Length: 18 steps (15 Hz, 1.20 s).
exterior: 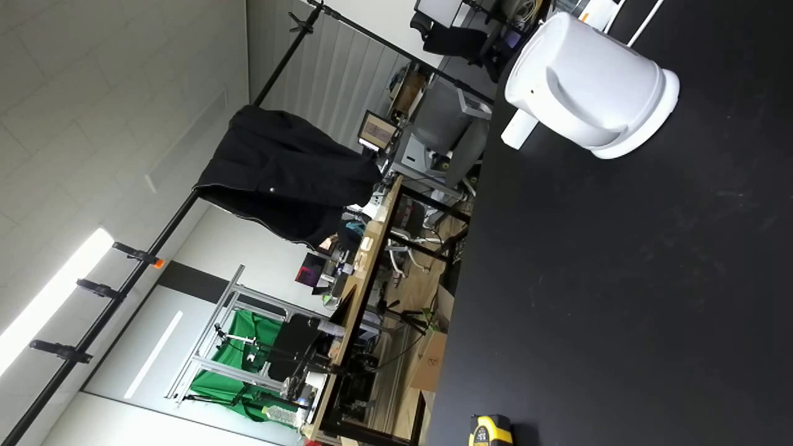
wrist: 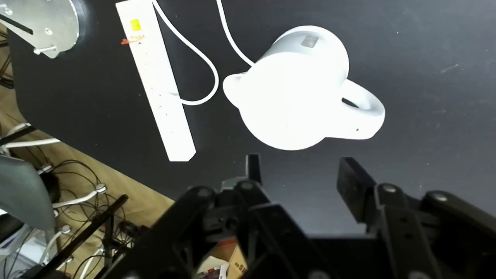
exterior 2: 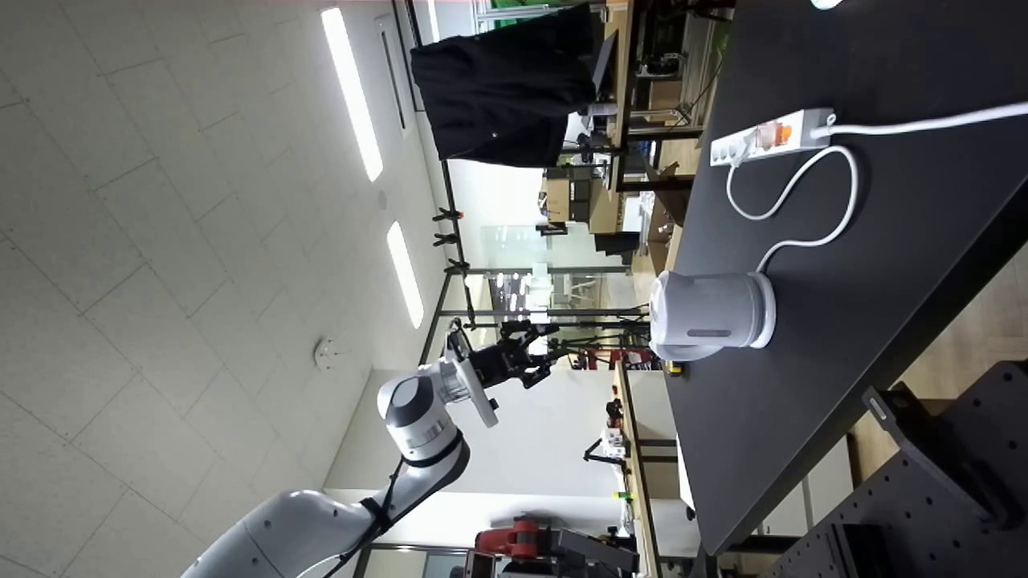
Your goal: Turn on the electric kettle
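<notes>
The white electric kettle [exterior: 601, 87] stands upright on the dark table; the exterior pictures lie on their side. It also shows in an exterior view [exterior 2: 711, 305] and, from above, in the wrist view [wrist: 290, 100], where its lid is washed out by glare. Its handle [wrist: 366, 112] points right in the wrist view and its spout points left. I cannot make out a switch. My gripper [wrist: 300, 174] is open with nothing between its fingers. In an exterior view the gripper [exterior 2: 554, 347] is up in the air above table height, apart from the kettle.
A white power strip [wrist: 159, 81] lies beside the kettle, with a white cord [exterior 2: 851, 185] looping between them. A yellow and black tape measure [exterior: 490, 430] lies on the table [exterior: 588, 279]. A metal plate [wrist: 46, 23] stands at the table's corner.
</notes>
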Each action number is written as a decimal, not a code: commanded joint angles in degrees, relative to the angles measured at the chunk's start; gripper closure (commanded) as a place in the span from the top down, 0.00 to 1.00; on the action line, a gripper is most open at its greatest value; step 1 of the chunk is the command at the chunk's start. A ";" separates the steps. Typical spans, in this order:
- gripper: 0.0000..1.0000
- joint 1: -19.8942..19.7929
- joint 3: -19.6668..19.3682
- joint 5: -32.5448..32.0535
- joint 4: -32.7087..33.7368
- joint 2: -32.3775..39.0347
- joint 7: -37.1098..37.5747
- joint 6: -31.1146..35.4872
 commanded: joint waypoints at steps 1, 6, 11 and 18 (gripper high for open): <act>0.25 1.32 0.19 -1.90 3.99 5.44 2.55 -0.09; 0.00 2.85 -1.49 0.13 6.13 8.28 -0.16 -1.37; 0.01 3.44 -2.40 1.14 4.93 7.88 -1.54 -0.88; 0.01 3.58 -2.44 1.17 5.06 7.88 -1.63 -1.06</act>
